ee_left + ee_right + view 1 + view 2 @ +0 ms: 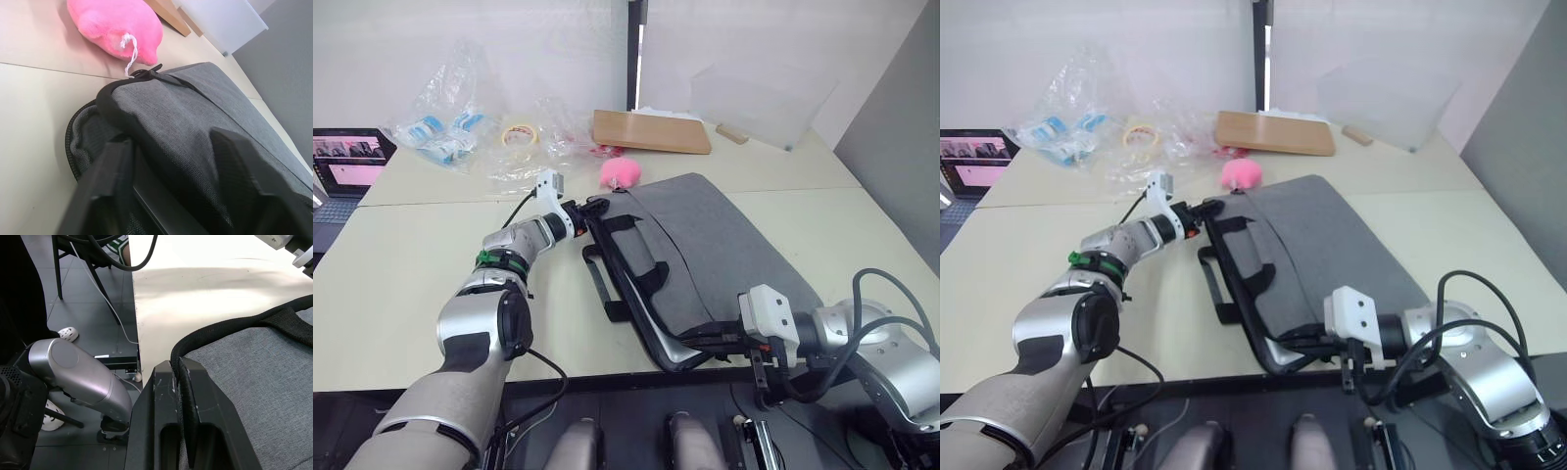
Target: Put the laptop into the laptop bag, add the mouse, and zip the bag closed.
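Right claw (729, 345) pinches laptop bag (705, 245) rim at 5 o'clock, left claw (585, 217) spread over its 11 o'clock corner; laptop seemingly inside, zip still open.

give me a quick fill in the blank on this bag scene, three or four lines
1. The right gripper is shut on the ____ edge of the laptop bag.
2. The soft toy beside the bag's far corner is ____ in colour.
3. The left gripper is at the bag's ____ end.
4. The wooden board lies ____ the toy.

Missing words: near; pink; far; behind
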### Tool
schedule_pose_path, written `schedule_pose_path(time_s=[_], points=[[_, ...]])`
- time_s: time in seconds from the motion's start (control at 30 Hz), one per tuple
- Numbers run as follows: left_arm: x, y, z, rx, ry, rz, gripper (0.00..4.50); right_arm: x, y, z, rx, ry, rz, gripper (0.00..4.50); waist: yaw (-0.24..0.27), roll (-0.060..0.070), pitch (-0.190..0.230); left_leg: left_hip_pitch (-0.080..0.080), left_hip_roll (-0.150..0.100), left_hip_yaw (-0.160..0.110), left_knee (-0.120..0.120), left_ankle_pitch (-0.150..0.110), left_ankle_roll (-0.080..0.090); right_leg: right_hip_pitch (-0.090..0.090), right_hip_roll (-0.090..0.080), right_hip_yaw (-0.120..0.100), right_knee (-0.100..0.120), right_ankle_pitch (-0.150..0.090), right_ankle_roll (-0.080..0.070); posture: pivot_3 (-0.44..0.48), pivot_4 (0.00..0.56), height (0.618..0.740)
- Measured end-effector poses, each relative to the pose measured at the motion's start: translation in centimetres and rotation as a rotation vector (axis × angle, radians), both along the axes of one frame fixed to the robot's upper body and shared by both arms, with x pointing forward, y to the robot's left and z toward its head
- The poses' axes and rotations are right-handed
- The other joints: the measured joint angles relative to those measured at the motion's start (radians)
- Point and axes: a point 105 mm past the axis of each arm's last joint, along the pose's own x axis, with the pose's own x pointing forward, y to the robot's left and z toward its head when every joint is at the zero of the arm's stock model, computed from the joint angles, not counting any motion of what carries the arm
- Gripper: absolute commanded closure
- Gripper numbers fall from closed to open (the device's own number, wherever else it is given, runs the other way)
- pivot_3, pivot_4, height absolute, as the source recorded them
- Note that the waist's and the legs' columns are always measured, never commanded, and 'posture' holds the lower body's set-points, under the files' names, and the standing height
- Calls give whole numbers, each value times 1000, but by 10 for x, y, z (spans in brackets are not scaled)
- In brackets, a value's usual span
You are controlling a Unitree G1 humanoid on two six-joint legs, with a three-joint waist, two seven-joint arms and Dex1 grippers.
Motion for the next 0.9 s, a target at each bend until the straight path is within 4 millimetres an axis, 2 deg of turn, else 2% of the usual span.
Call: schedule_pose_path(time_s=[0.13,0.43,0.6,0.7,0.83,0.9], points=[[1,1,1,5,-9,9,4460,1,-1,-1,-11,-13,-8,4500,0,0,0,0,0,0,0,0,0,0,0,0,0,0,0,0,150,740],[-2,13,-6,6,-22,20,4460,5,1,-1,-24,-72,-3,4500,-8,0,0,0,0,0,0,0,0,-1,0,0,0,0,0,0,150,740],[-11,41,-4,-24,-41,46,4460,13,2,-1,-28,-142,1,4500,-29,0,0,1,1,0,-1,0,0,-2,0,0,2,0,0,0,150,740],[-23,60,-6,-12,-63,71,4460,22,1,0,-25,-171,-8,4500,-39,0,0,3,4,-2,-2,-1,0,-3,0,1,2,0,-1,0,150,740],[-43,75,2,-38,-83,114,4460,39,-6,2,-42,-221,-31,4500,-38,0,0,4,7,-1,-2,-3,-2,-4,1,1,2,1,-1,0,150,740],[-60,82,7,-28,-99,138,4460,50,-9,5,-45,-255,-46,4500,-41,0,0,5,9,0,-2,-6,-3,-4,1,2,2,1,-2,0,150,740]])
